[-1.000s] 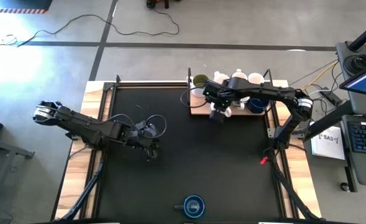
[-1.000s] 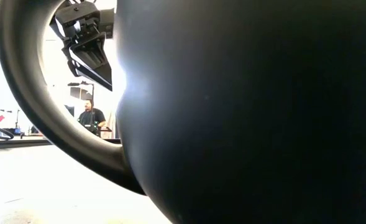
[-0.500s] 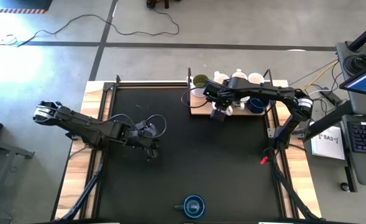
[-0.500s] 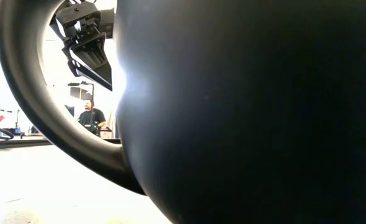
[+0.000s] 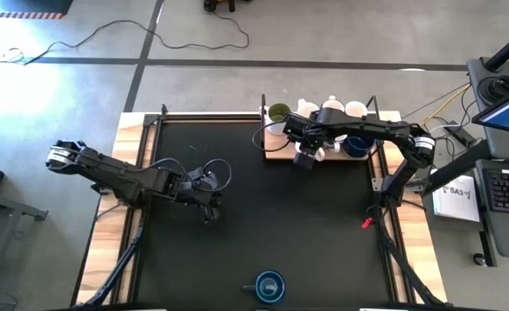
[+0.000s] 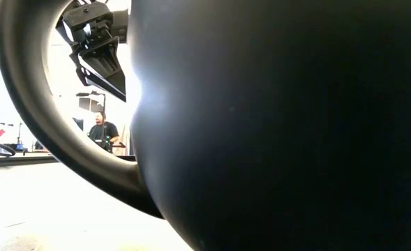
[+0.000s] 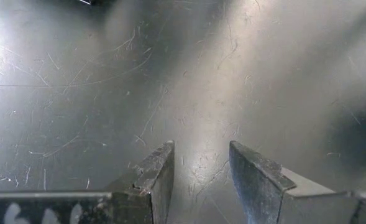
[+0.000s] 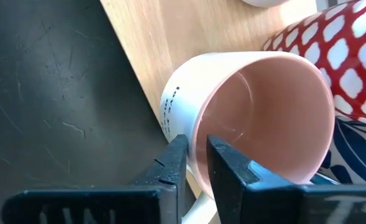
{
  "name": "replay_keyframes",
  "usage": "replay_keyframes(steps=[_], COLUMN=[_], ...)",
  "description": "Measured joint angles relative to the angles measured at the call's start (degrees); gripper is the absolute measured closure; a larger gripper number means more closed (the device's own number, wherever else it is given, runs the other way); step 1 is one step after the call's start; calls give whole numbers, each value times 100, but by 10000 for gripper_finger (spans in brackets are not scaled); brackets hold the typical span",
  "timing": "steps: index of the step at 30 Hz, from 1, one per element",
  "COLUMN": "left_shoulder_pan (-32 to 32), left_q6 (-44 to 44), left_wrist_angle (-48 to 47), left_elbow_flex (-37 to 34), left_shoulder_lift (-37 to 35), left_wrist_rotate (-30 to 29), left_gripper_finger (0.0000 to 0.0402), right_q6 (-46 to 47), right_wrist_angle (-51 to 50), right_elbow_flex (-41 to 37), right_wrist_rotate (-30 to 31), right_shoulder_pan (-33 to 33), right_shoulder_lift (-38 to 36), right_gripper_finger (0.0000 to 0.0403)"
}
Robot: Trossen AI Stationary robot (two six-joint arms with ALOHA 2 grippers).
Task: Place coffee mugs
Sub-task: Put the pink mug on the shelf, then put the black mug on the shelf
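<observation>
My right gripper (image 5: 304, 158) is over the near edge of the wooden board (image 5: 276, 151) at the table's far right. It is shut on a white mug with a pink inside (image 8: 263, 112). Around that mug on the board stand a green-inside mug (image 5: 278, 111), white mugs (image 5: 332, 107), a blue mug (image 5: 353, 145) and a red-and-white patterned mug (image 8: 338, 56). A lone dark blue mug (image 5: 269, 285) sits at the table's near edge. My left gripper (image 7: 201, 180) hangs open over the black mat (image 5: 263, 216), left of centre, with nothing between its fingers. My right gripper has the pink-lined mug's rim wall (image 8: 198, 134) between its two fingers, one finger (image 8: 173, 162) outside and one (image 8: 229, 165) inside. The fingers come from above, pointing steeply down. The mug's mouth faces up, over the board's edge beside the mat; its base is hidden.
The dark blue mug (image 6: 275, 125) stands right in front of the low camera and blocks most of that view; a gripper (image 6: 97, 56) shows through its handle loop (image 6: 24, 104). A person sits far behind the table. The mat's middle and near left are bare.
</observation>
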Motion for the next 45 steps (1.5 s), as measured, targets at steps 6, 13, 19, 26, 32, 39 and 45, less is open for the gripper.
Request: replay_keyframes(steps=[6,13,19,26,32,39,45], left_shoulder_pan=[0,0,-6,-114,-243,-630,-912], left_q6=[-49,-29,15,77,329,439,429], left_wrist_angle=[4,144,338,561,665,656,777], left_elbow_flex=[0,0,0,0,0,-124,-266], left_shoulder_lift=[0,0,0,85,152,153,153], left_wrist_rotate=[0,0,6,61,168,301,367], left_gripper_finger=[267,267,267,267,267,267,267], right_q6=[-49,-19,456,1653,3307,5004,5857], right_wrist_angle=[-107,-179,-128,-56,362,1232,1948], right_elbow_flex=[191,611,786,668,616,601,601], right_wrist_rotate=[35,-34,-867,-1480,-1542,-1550,-1599], right_shoulder_pan=[15,281,848,1935,2988,3970,4423], right_shoulder_lift=[-1,-9,-13,-13,29,412,588], right_gripper_finger=[331,325,332,325,316,307,300])
